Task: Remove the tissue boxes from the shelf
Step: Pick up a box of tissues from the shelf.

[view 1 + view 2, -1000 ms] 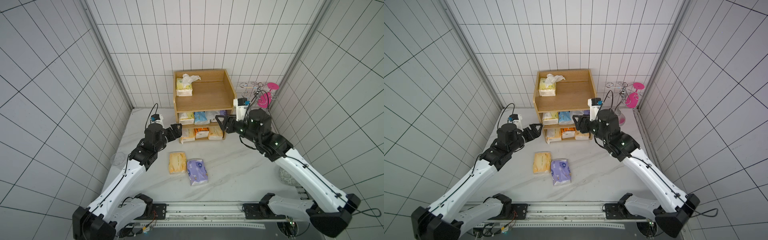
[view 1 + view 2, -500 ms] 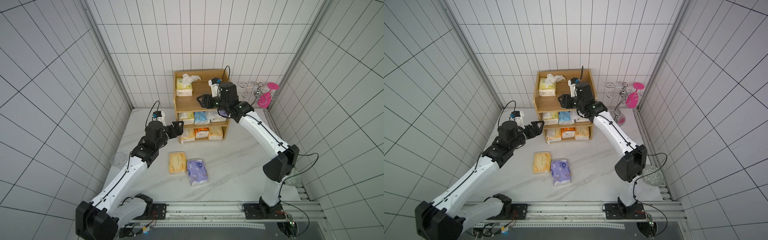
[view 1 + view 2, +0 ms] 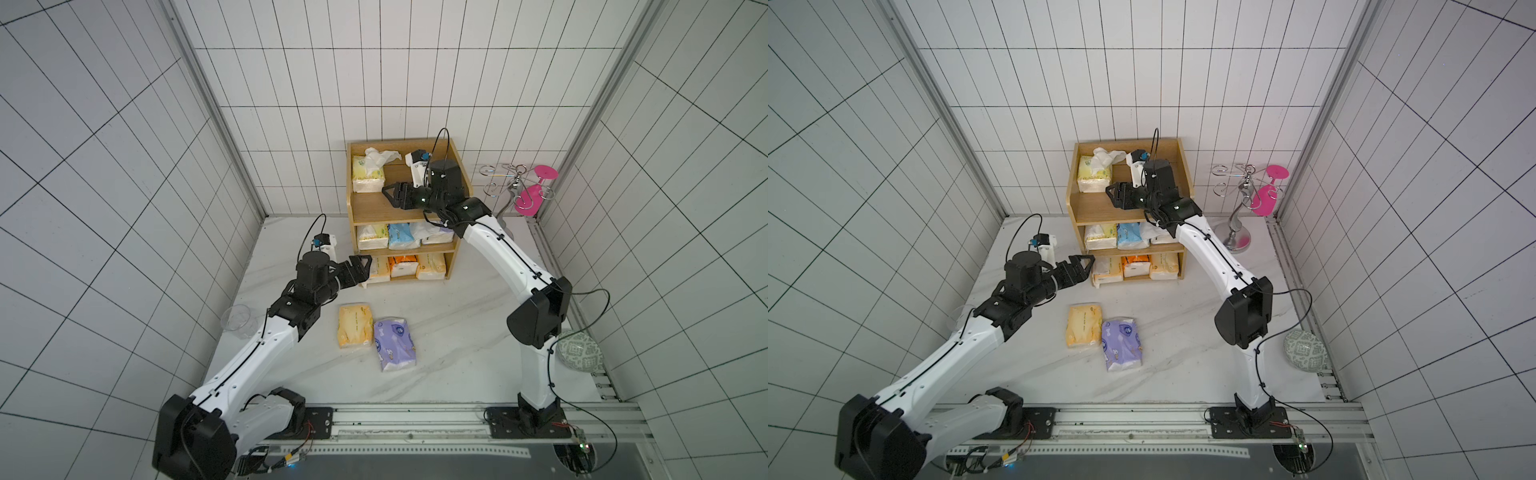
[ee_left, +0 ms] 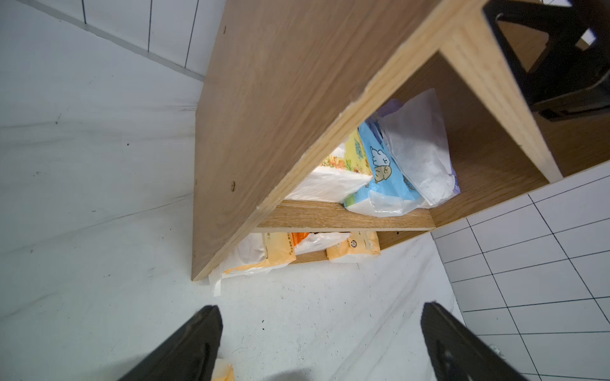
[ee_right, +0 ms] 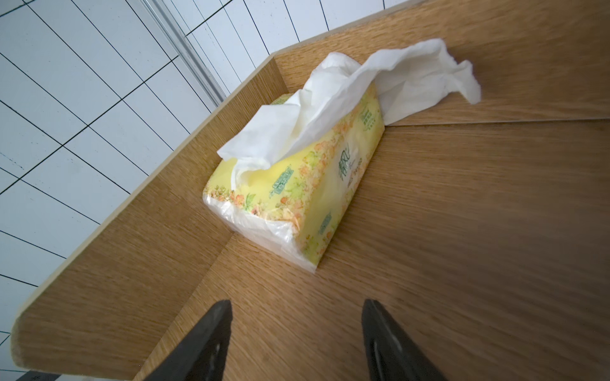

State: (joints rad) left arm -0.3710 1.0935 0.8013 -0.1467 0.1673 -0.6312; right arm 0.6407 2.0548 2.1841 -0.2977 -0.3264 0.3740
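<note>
The light-wood shelf [image 3: 374, 206] [image 3: 1096, 208] stands against the back wall. A pale yellow tissue box [image 3: 367, 179] [image 5: 297, 184] with white tissue sticking out lies on its top tier. My right gripper [image 3: 387, 196] [image 5: 296, 301] hovers open over that tier, just short of this pack and apart from it. The middle tier holds a yellow, a light blue [image 3: 401, 236] [image 4: 379, 171] and a whitish pack. The bottom tier holds three peach and orange ones [image 3: 404, 266]. My left gripper [image 3: 362, 271] [image 4: 320, 306] is open and empty by the shelf's bottom left corner.
A peach pack [image 3: 354, 331] and a purple pack [image 3: 394, 344] lie on the marble table in front of the shelf. A silver stand with a pink glass [image 3: 534, 195] is right of the shelf. A clear cup [image 3: 239, 322] sits far left, a patterned bowl [image 3: 579, 351] far right.
My right arm moved level from in front of the shelf to over the top tier, and its gripper now points at the yellow pack. The left gripper crept slightly toward the bottom tier.
</note>
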